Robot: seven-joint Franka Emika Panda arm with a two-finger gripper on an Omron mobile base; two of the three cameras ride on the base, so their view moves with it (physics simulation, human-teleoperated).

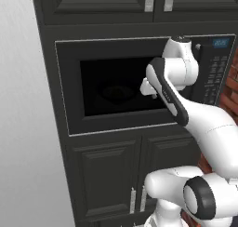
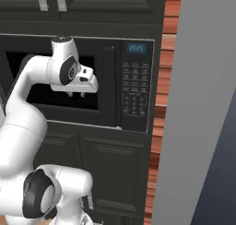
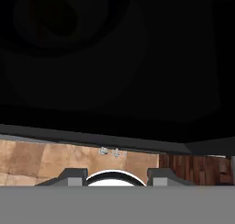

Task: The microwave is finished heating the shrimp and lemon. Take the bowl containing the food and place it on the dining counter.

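Two dark end effector (image 3: 114,173) fingertips stand parted, holding nothing, before the microwave (image 1: 116,89)'s glossy black glass door.

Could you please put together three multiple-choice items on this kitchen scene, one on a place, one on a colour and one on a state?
1. Where on the microwave is the button panel?
A. On its right side
B. On its left side
C. Below the door

2. What colour is the small display above the buttons?
A. Red
B. Blue
C. Green

3. What state is the microwave door in?
A. Swung fully open
B. Removed
C. Closed

Answers:
1. A, since both base views show the buttons at the right end of the front.
2. B, since the digits glow on a blue field.
3. C, since the dark glass lies flush in its frame, and the gripper hangs in front of it holding nothing.
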